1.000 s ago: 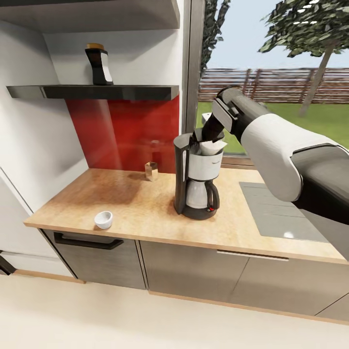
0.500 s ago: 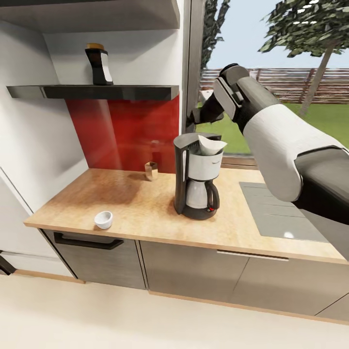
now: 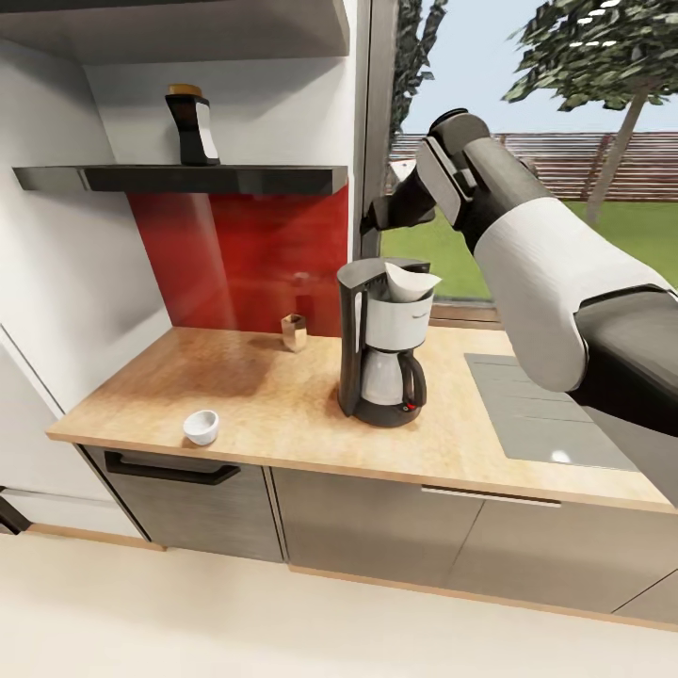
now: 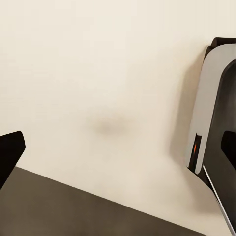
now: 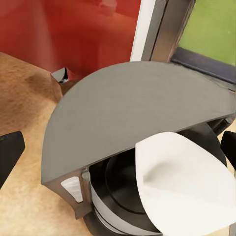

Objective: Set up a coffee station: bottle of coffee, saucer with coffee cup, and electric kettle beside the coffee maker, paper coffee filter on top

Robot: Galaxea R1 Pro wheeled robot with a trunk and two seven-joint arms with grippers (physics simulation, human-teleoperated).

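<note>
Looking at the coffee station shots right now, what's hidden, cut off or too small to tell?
- Right claw: head view, small and dark against the window frame; open or shut unclear.
- Left claw: left wrist view, fingertips cut by the frame edges.
- Coffee maker: its far side, head view.
- Small faceted object by the red backsplash: too small to identify.
- Bottle of coffee on the kitchen shelf: label unreadable.

No legible text or labels.

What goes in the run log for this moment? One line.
stage: filter placed | paper coffee filter on coffee maker | right gripper open, above | bottle of coffee on kitchen shelf
</note>
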